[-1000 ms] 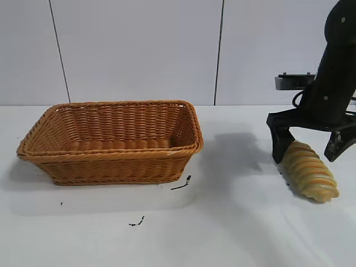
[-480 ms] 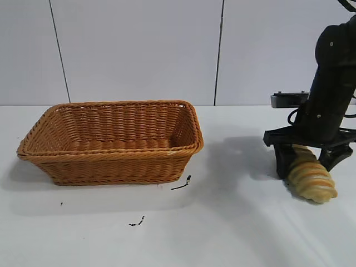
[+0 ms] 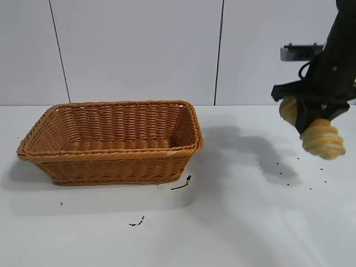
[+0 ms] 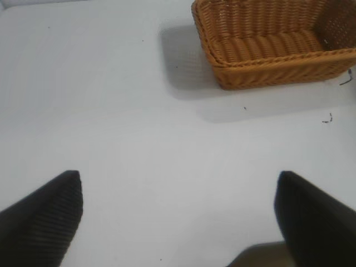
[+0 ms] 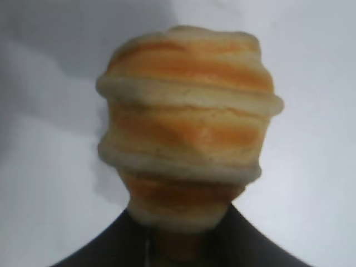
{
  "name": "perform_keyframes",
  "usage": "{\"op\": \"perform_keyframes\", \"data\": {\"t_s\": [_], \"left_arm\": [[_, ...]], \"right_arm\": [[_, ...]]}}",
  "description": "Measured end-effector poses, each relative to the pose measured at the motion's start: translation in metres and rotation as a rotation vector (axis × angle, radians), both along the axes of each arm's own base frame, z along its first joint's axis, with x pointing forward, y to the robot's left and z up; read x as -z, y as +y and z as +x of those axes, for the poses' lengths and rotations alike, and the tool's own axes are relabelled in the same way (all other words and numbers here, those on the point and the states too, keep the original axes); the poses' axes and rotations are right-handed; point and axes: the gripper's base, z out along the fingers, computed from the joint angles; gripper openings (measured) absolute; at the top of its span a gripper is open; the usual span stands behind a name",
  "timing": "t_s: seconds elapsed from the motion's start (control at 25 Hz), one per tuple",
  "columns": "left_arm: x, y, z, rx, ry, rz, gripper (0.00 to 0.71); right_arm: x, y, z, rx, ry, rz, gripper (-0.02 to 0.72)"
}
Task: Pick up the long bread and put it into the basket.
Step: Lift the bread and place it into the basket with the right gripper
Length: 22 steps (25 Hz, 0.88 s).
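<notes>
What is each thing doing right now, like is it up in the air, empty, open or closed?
Golden-tan long bread with orange-brown twisted ridges: lifted off the table, tilted, gripped.
Orange-brown rectangular woven wicker basket: upright on the white table, empty inside.
Right gripper: raised, shut on the long bread.
Left gripper: open, holding nothing, away from the basket.

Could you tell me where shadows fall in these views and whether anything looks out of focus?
Exterior view: the long bread, held off the table by the right gripper, casts a soft shadow between it and the basket. Left wrist view: the left gripper is dark and blurred; the basket is shadowed on one side. Right wrist view: the loaf fills the frame, slightly soft.
</notes>
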Motion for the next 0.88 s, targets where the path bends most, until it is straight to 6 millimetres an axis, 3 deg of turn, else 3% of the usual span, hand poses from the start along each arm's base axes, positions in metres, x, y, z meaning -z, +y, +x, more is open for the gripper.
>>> {"op": "perform_keyframes", "data": {"t_s": [0.2, 0.4, 0.68, 0.88], "left_arm": [[0.0, 0.0, 0.0, 0.0, 0.0, 0.0, 0.696], [0.0, 0.0, 0.0, 0.0, 0.0, 0.0, 0.696], [0.0, 0.0, 0.0, 0.0, 0.0, 0.0, 0.696], [0.0, 0.0, 0.0, 0.0, 0.0, 0.0, 0.696]], "right_arm": [[-0.015, 0.032, 0.025, -0.143, -0.04, -0.006, 0.134], [-0.014, 0.096, 0.037, -0.365, -0.114, -0.02, 0.134], [-0.011, 0.198, 0.013, -0.738, -0.217, -0.06, 0.134], [-0.003, 0.253, -0.001, -0.99, -0.383, -0.111, 0.134]]}}
